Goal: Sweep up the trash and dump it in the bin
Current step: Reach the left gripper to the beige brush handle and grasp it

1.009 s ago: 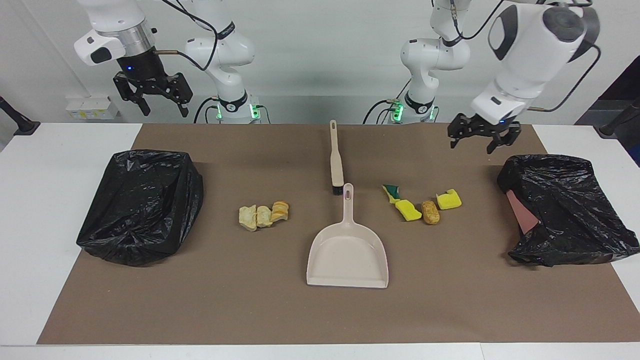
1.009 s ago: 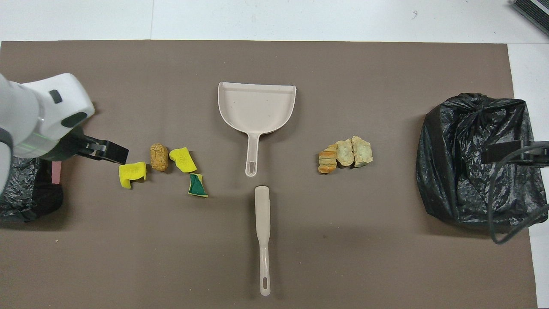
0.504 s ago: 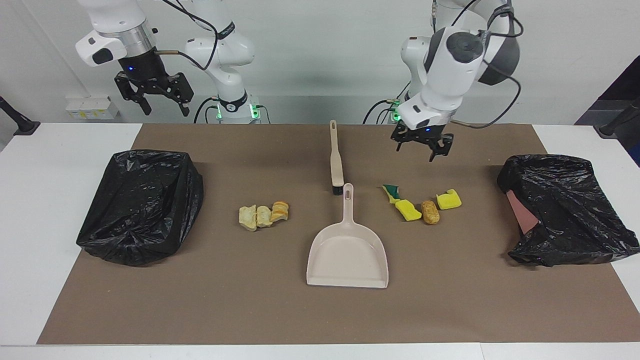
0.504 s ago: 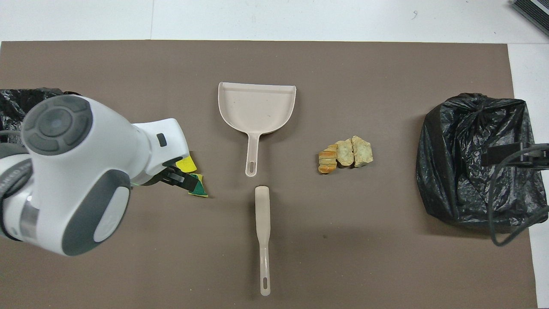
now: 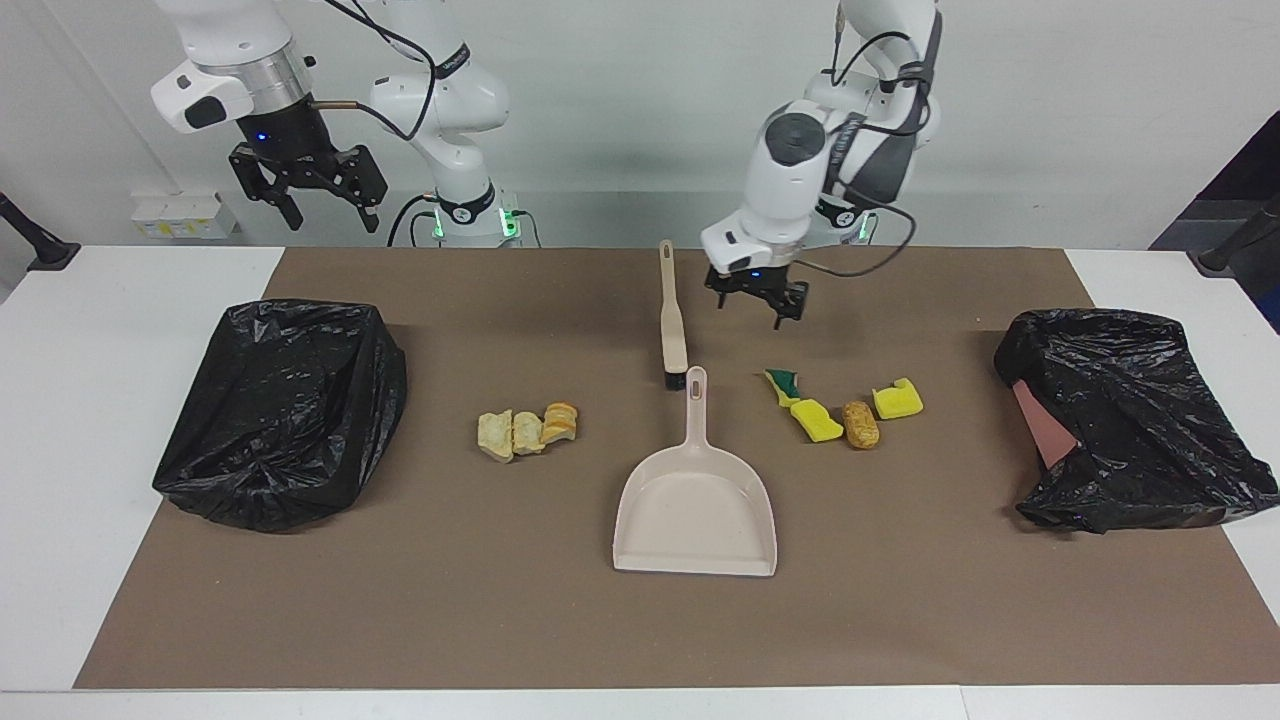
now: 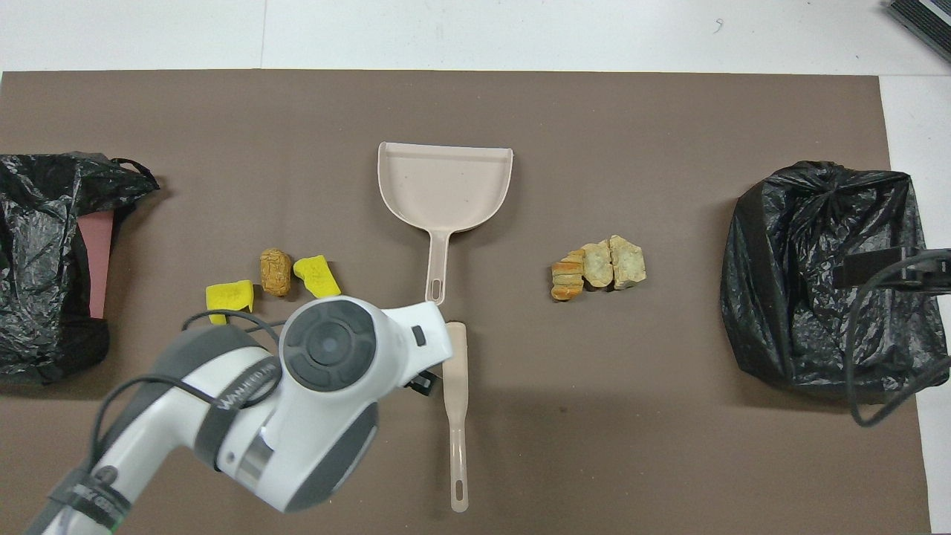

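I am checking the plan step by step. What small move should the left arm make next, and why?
Probably shift the left gripper sideways over the brush and lower it onto the handle. Its jaws are open and empty, it hangs just beside the brush, and the sponge pieces and pastry pieces lie unswept beside the dustpan. The right gripper waits, raised.
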Robot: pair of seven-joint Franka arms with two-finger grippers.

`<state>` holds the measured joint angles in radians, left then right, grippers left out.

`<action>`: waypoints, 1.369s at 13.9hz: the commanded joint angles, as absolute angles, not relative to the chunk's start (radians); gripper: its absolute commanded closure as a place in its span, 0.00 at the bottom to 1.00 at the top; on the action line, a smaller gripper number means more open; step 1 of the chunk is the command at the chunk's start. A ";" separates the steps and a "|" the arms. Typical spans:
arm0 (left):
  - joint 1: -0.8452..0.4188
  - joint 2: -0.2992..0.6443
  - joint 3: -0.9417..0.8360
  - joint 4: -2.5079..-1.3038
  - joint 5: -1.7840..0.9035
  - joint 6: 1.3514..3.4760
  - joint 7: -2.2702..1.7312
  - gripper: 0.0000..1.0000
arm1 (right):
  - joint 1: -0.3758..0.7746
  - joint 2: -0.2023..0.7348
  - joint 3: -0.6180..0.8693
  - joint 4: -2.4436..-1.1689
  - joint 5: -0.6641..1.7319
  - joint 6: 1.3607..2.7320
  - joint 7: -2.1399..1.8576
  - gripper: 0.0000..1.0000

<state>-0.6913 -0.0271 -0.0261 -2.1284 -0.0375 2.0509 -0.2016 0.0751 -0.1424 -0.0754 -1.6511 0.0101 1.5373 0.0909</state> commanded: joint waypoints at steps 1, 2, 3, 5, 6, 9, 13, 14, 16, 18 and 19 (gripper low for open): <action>-0.807 -0.045 -0.005 -2.178 -0.069 2.112 -0.337 0.00 | 0.067 -0.158 -0.075 -1.658 0.021 1.499 0.064 0.00; -0.828 -0.041 -0.005 -2.186 -0.075 2.115 -0.378 0.00 | 0.067 -0.158 -0.078 -1.658 0.021 1.500 0.064 0.00; -0.856 -0.037 -0.005 -2.198 -0.075 2.123 -0.415 0.00 | 0.066 -0.158 -0.081 -1.657 0.021 1.506 0.064 0.00; -0.882 -0.035 -0.005 -2.244 -0.084 2.181 -0.483 0.00 | 0.066 -0.158 -0.081 -1.658 0.021 1.506 0.064 0.00; -0.894 -0.035 -0.005 -2.269 -0.090 2.213 -0.500 0.00 | 0.066 -0.158 -0.081 -1.658 0.021 1.505 0.064 0.00; -0.905 -0.023 -0.006 -2.301 -0.101 2.246 -0.558 0.00 | 0.067 -0.152 -0.083 -1.649 0.021 1.503 0.064 0.00; -0.925 -0.020 -0.006 -2.348 -0.103 2.299 -0.597 0.00 | 0.083 -0.158 -0.066 -1.670 0.026 1.523 0.029 0.00; -0.934 -0.008 -0.006 -2.347 -0.103 2.302 -0.610 0.00 | 0.083 -0.164 -0.064 -1.701 0.026 1.523 0.012 0.00; -0.934 -0.002 -0.006 -2.347 -0.117 2.318 -0.633 0.49 | 0.083 -0.184 -0.064 -1.752 0.026 1.525 0.011 0.00; -0.934 0.000 -0.006 -2.339 -0.120 2.312 -0.635 1.00 | 0.083 -0.178 -0.063 -1.761 0.028 1.540 0.011 0.00; -0.933 -0.005 -0.006 -2.335 -0.124 2.309 -0.635 1.00 | 0.083 -0.178 -0.063 -1.773 0.028 1.551 0.011 0.00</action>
<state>-0.9099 0.0052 -0.0254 -2.3280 -0.1041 2.2910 -0.6229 0.0885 -0.1496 -0.0645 -1.7223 0.0134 1.5188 0.0427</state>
